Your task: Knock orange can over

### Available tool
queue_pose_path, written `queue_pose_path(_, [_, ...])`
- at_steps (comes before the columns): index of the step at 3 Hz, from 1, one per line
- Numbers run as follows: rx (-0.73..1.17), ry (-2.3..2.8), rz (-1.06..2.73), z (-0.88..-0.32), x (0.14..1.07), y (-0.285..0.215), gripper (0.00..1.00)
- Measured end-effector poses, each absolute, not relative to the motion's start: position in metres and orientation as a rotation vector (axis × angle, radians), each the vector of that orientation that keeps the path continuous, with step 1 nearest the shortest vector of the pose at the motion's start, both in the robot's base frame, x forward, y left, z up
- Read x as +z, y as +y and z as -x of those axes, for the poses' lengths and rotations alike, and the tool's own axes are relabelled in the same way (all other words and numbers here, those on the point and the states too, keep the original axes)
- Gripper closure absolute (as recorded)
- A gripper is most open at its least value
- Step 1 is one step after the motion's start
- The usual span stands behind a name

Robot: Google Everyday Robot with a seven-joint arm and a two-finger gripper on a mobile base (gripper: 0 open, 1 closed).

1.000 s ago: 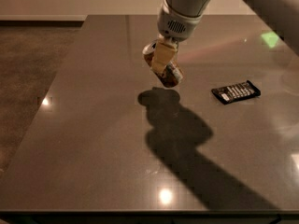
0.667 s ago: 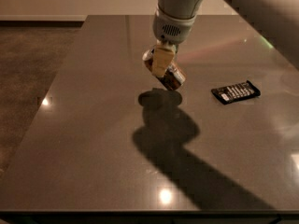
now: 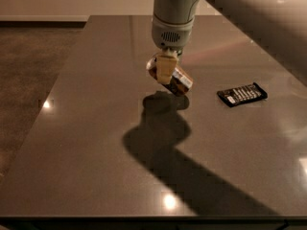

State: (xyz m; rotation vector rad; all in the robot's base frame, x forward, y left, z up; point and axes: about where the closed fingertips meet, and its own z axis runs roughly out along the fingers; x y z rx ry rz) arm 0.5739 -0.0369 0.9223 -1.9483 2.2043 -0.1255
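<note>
Pincer (image 3: 165,70) is opening at the orange can (image 3: 178,82), which is tilted just above the tabletop (image 3: 96,152), approx. mid. Risk: as I release here, the can may roll right & hit the black packet (image 3: 242,95). Left side has much free room; edges are far.

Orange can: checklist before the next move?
1. Gripper shut on the orange can, mid-table: not ok, it is opening.
2. Can tipped off upright: ok, it is tilted at the gripper.
3. Can lying flat on the table: not ok, not yet down.
4. Can's lower end touching the table: cannot tell.
5. Dark snack bar apart from the can: ok.
</note>
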Motion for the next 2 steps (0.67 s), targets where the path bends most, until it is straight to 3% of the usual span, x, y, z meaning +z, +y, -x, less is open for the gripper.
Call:
queue_pose_path(1, [-0.136,2.210,1.993,-0.5714,0.9142,-0.0367,0.12])
queue_pose_path(2, [-0.142,2.211,2.034,-0.5708,0.9068,-0.0356,0.00])
